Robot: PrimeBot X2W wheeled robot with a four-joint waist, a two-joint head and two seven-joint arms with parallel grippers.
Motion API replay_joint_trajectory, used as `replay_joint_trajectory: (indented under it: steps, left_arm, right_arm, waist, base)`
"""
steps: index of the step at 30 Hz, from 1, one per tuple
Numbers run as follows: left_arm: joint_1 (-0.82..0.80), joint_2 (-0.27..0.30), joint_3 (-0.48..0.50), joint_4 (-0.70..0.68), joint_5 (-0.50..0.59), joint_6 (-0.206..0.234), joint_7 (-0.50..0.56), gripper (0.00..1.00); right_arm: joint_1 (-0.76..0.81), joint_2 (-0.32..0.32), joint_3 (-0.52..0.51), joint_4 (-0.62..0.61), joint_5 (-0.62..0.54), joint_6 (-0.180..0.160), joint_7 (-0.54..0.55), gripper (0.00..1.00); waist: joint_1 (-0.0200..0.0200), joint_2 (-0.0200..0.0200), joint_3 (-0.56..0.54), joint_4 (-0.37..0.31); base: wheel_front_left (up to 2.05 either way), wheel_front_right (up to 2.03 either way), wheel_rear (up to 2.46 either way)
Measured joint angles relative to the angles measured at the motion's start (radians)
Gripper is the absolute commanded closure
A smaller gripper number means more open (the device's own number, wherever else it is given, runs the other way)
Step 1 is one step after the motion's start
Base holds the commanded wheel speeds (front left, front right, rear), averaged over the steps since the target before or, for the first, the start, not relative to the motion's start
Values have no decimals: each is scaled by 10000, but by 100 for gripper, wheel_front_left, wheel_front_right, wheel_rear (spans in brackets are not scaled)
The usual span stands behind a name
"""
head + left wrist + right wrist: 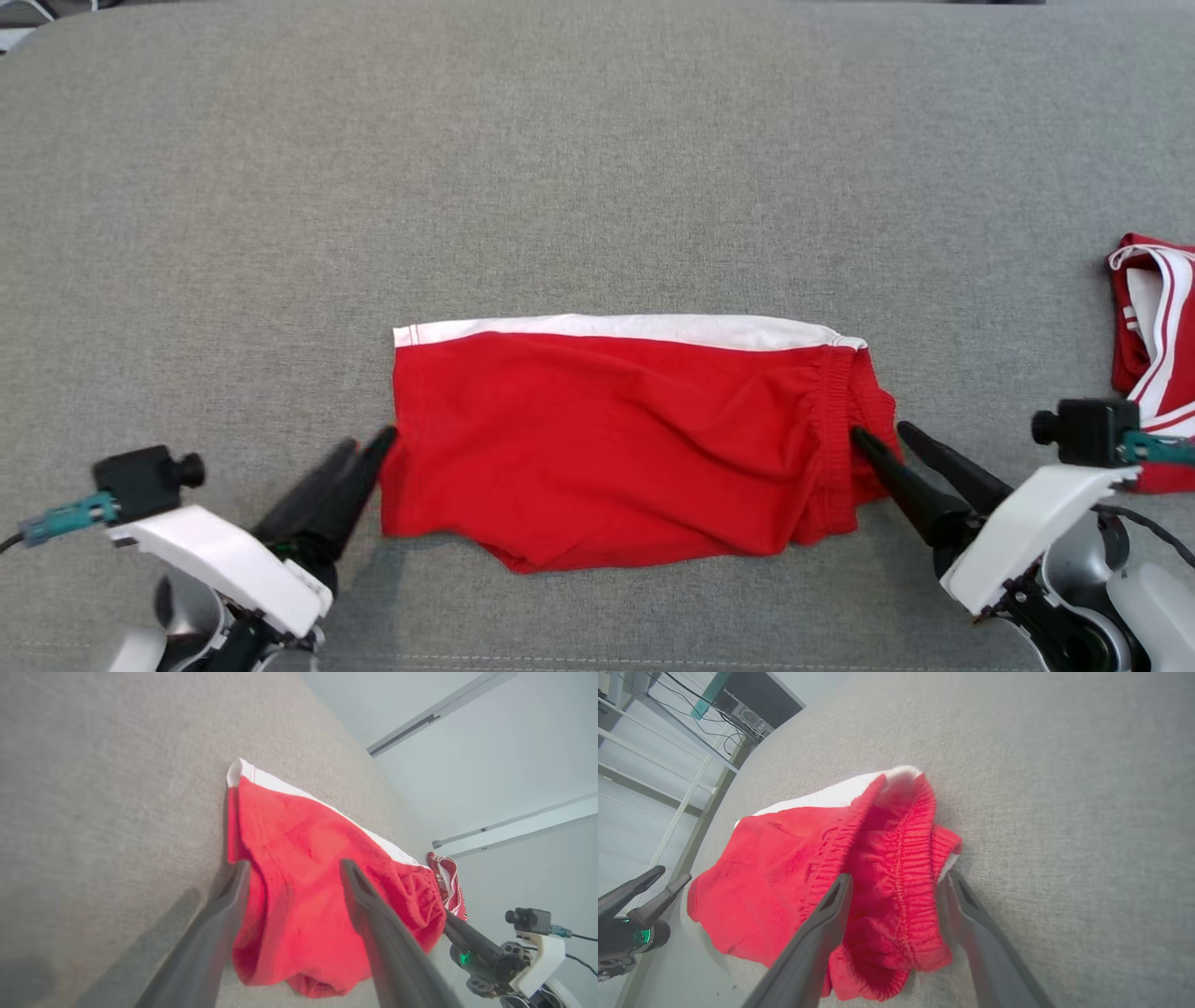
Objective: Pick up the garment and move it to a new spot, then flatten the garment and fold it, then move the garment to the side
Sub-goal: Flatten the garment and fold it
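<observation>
The folded red shorts (616,439) lie on the grey table (597,168) between the two grippers. The left gripper (371,439) is spread wide and holds nothing, its fingertips at the shorts' left edge. The right gripper (879,431) is also spread wide and empty, its fingers on either side of the elastic waistband end. A second red-and-white garment (1153,317) lies just beyond the right gripper's wrist.
</observation>
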Motion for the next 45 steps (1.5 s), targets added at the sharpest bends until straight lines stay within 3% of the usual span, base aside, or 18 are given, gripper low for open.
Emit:
replay_joint_trajectory:
  steps: [2,7,8,9,10,14,18,22,25,34,45]
  left_arm:
    - [1,10,105,-50,245,73,-313,0]
    - [-24,21,700,-550,2658,1335,-2872,0]
    - [-24,21,700,-550,2658,1335,-2872,0]
    - [-48,-77,731,-669,3601,1962,-3605,0]
    - [-48,-77,731,-669,3601,1962,-3605,0]
    - [-247,-194,637,-794,5241,3005,-4341,0]
    - [-674,-178,278,-788,6755,3553,-4566,0]
    - [-730,-180,-21,-288,7313,3591,-4615,0]
    - [-530,-178,-59,36,7396,3595,-4615,0]
    - [762,-278,-54,-38,7486,3870,-4615,0]
    - [1047,-284,-71,-345,7480,4029,-4596,0]
  right_arm:
    - [82,36,-88,2,-54,0,-219,0]
    - [243,198,-493,8,-792,0,-1852,0]
    - [243,198,-493,8,-792,0,-1852,0]
    - [248,382,-738,38,-1179,0,-2631,0]
    - [248,382,-738,38,-1179,0,-2631,0]
    - [221,775,-1195,439,-2372,0,-3998,0]
    - [158,1281,-2021,650,-4209,0,-4403,0]
    - [179,1916,-2690,290,-6228,0,-4479,0]
    - [339,2284,-2871,84,-7070,0,-4485,0]
    - [1614,2499,-3440,316,-7463,2,-4485,0]
    - [2018,2591,-3517,382,-7432,2,-4485,0]
  waist:
    - [0,0,-54,9]
    - [0,0,-367,38]
    - [0,0,-367,38]
    - [0,0,-458,43]
    - [0,0,-458,43]
    - [0,0,-607,-14]
    - [0,0,-798,-60]
    - [0,0,-996,-127]
    - [0,0,-1154,-187]
    - [0,0,-1689,-74]
    - [0,0,-1998,30]
  base:
    - [0,0,0]
    - [0,0,0]
    - [0,0,0]
    - [0,0,0]
    - [0,0,0]
    - [0,0,0]
    - [0,0,0]
    - [0,0,0]
    - [0,0,0]
    - [0,0,0]
    - [0,0,0]
